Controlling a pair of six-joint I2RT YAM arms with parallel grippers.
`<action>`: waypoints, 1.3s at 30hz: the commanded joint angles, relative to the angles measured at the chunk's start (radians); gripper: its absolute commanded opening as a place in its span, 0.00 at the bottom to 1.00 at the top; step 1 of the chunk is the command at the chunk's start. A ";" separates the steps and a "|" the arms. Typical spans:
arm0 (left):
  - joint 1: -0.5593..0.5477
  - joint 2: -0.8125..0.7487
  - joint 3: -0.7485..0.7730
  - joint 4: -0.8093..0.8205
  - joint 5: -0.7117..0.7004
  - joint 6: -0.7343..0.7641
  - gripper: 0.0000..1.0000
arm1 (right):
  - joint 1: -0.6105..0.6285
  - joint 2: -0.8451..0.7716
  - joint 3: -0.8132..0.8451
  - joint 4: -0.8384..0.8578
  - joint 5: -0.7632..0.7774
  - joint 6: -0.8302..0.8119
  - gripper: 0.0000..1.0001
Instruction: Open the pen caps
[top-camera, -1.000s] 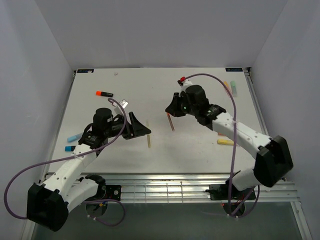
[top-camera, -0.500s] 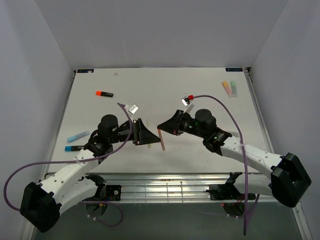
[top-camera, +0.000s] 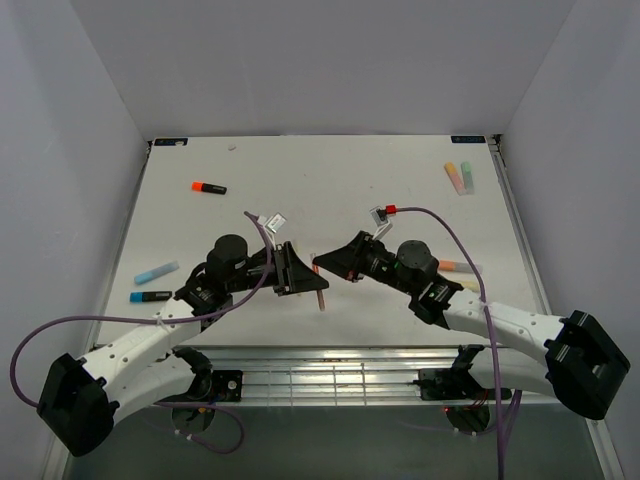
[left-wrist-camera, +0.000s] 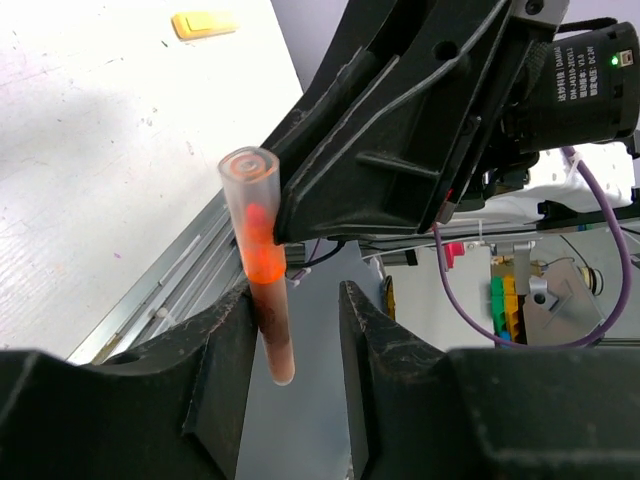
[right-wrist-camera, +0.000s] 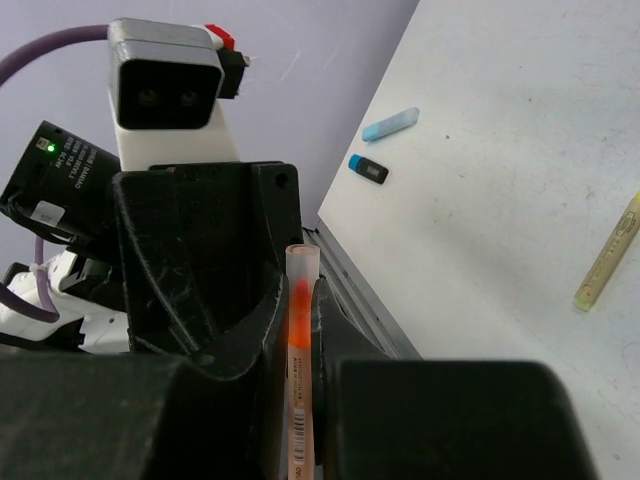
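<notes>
My right gripper (top-camera: 322, 262) is shut on a slim orange pen (top-camera: 321, 292), held in the air over the table. In the right wrist view the fingers (right-wrist-camera: 262, 330) clamp the pen (right-wrist-camera: 300, 400) just below its frosted clear cap (right-wrist-camera: 302, 262). My left gripper (top-camera: 296, 272) faces it, open. In the left wrist view the pen (left-wrist-camera: 270, 320) hangs between the open jaws of the left gripper (left-wrist-camera: 295, 300), close to the left-hand finger, and the cap (left-wrist-camera: 247, 185) is still on.
An orange-and-black highlighter (top-camera: 208, 187) lies far left. A light blue pen (top-camera: 157, 271) and a blue-and-black one (top-camera: 148, 296) lie near left. Pastel pens (top-camera: 460, 177) lie far right. Orange and yellow pens (top-camera: 455, 267) lie by my right arm. A thin yellow pen (right-wrist-camera: 610, 255) lies mid-table.
Both grippers have come together toward the table's near edge. The right one carried the orange pen along. The left jaws now straddle the pen's end.
</notes>
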 joint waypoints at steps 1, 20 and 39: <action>-0.019 0.007 -0.006 0.020 -0.009 -0.005 0.47 | 0.008 -0.029 -0.016 0.141 0.053 0.035 0.08; -0.027 0.030 -0.003 -0.015 0.062 0.044 0.00 | -0.037 -0.029 -0.024 0.325 0.059 -0.089 0.08; -0.027 -0.053 -0.043 -0.020 0.169 0.165 0.00 | -0.273 0.027 0.114 0.327 -0.082 0.030 0.08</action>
